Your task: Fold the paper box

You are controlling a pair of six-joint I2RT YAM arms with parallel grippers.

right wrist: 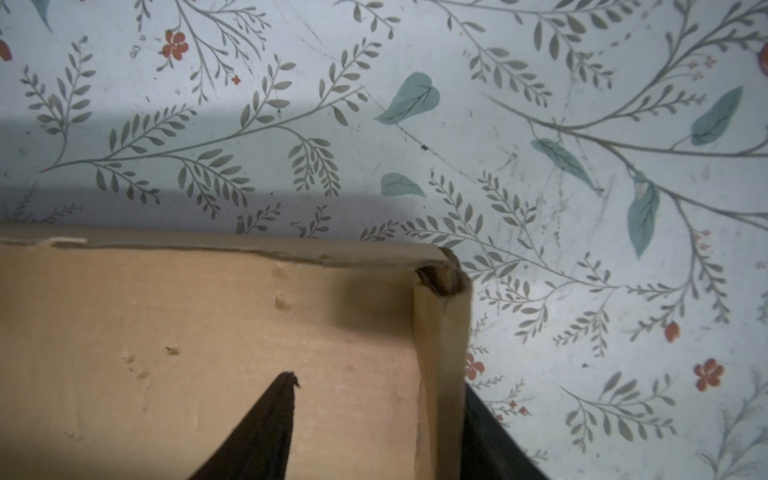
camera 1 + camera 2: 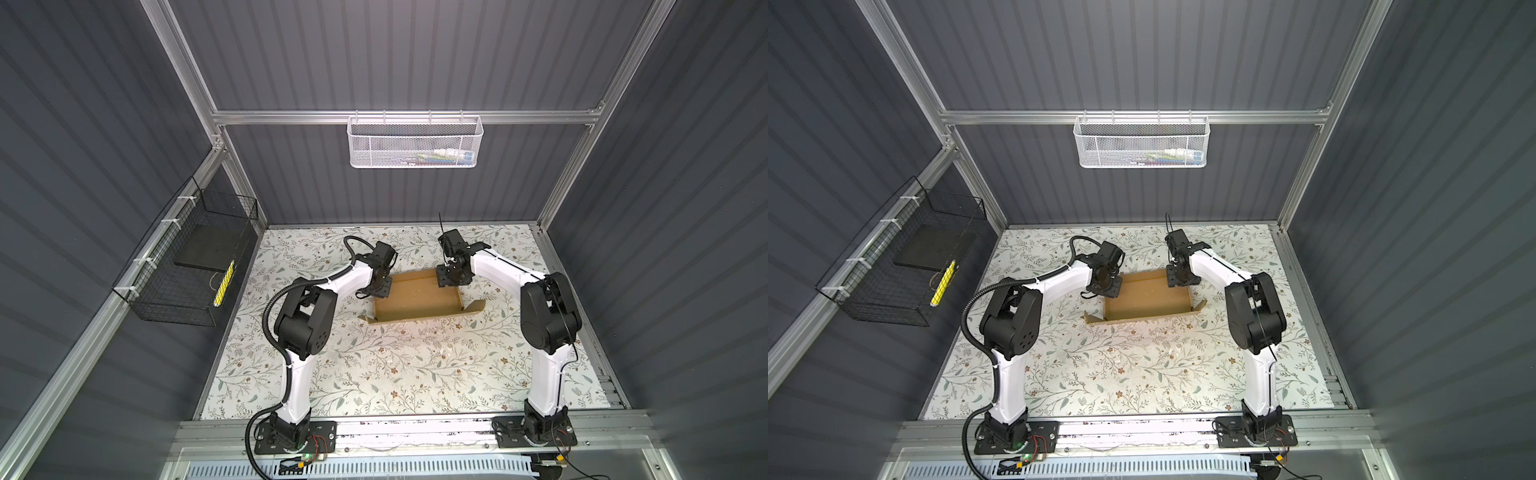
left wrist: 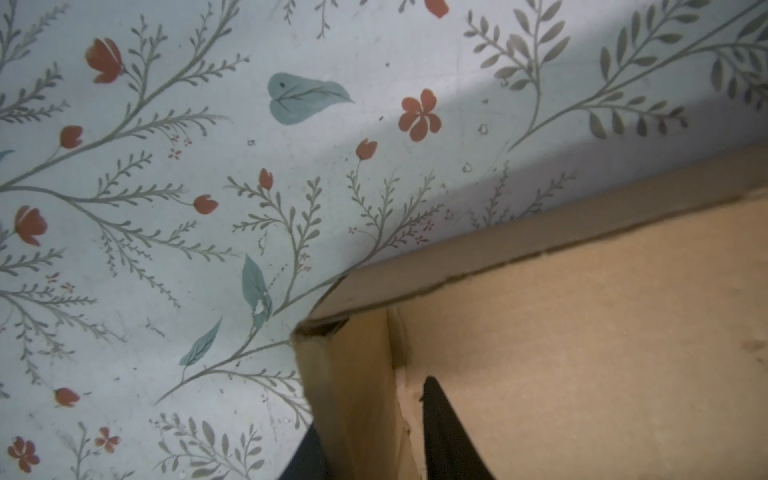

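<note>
Left gripper [image 3: 370, 411] stands slightly parted astride a wall of the paper box [image 2: 415, 301]; I see the right gripper [image 1: 378, 382] wider, neither clamping.

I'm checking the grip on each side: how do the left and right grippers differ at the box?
The left gripper straddles one side wall of the paper box narrowly; the right gripper straddles the opposite wall much wider. The left gripper's inner finger sits close to its wall; the right gripper's stands well out over the floor. Both are open, one finger inside, one outside, near the far corners.
</note>
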